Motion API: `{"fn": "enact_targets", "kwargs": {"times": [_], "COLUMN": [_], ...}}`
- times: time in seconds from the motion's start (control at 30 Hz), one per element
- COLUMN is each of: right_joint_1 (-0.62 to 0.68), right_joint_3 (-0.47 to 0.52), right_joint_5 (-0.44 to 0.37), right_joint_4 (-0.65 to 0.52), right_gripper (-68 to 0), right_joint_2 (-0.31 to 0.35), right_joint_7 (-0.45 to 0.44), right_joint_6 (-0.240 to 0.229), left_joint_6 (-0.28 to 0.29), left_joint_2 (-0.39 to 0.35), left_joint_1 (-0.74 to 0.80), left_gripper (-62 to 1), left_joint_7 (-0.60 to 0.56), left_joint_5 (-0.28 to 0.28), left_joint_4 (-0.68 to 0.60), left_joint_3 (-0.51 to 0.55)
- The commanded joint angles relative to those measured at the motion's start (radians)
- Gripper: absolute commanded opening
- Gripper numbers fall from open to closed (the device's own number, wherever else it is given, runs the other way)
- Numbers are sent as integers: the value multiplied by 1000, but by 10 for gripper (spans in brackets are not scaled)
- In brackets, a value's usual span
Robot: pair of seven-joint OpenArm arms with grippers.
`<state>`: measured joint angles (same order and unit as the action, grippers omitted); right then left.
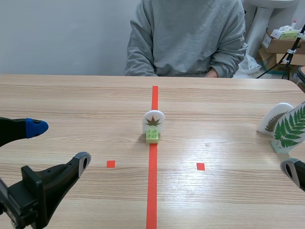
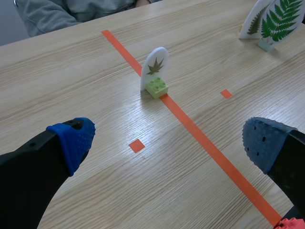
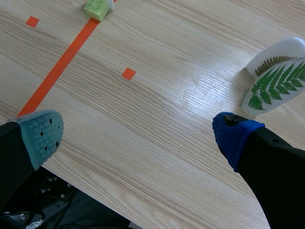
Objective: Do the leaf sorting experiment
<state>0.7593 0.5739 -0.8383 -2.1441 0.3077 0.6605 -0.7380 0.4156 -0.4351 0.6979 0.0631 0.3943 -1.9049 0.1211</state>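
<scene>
Spread and empty, the left tool (image 1: 61, 144) and right tool (image 3: 139, 136) flank the maple-leaf card (image 1: 153, 121), propped at twelve o'clock, likely awaiting sorting, with fern cards (image 1: 288, 128) at three o'clock.

A light wood-grain table (image 1: 71, 100) fills most of the scene and runs away toward a pale plain wall (image 1: 62, 33). Across it, at the far edge, sits a person in a loose grey sweatshirt (image 1: 186, 38), seen from the shoulders down, with both arms lowered behind the tabletop. Behind the person's side, toward the far right corner, stands a white pedestal column (image 1: 257, 24). Just beside it, brown cardboard boxes (image 1: 279, 46) are stacked, with a small pale green packet (image 1: 285, 34) lying on the uppermost. A crumpled white plastic bag (image 1: 249, 64) sits low between the person and the boxes. Thin black tripod legs (image 1: 282, 61) slant across the front of the boxes.
</scene>
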Motion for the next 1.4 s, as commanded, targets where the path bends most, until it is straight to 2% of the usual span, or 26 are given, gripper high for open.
{"fn": "enact_targets", "kwargs": {"times": [0.0,1.0,1.17,1.37], "right_joint_1": [-9,-9,-9,-9], "right_joint_3": [3,3,3,3], "right_joint_5": [-6,-3,-2,1], "right_joint_4": [3,3,3,3], "right_gripper": [-21,-21,-21,-21], "right_joint_2": [11,11,11,11], "right_joint_7": [-9,-8,-8,-8], "right_joint_6": [-8,-8,-8,-8], "left_joint_6": [-2,-1,29,56], "left_joint_2": [3,2,-36,-114], "left_joint_1": [-3,-26,-153,-446], "left_gripper": [14,14,14,14], "left_joint_7": [-13,-12,-14,-19], "left_joint_5": [13,11,10,4], "left_joint_4": [-18,-14,64,307], "left_joint_3": [4,2,-42,-259]}}
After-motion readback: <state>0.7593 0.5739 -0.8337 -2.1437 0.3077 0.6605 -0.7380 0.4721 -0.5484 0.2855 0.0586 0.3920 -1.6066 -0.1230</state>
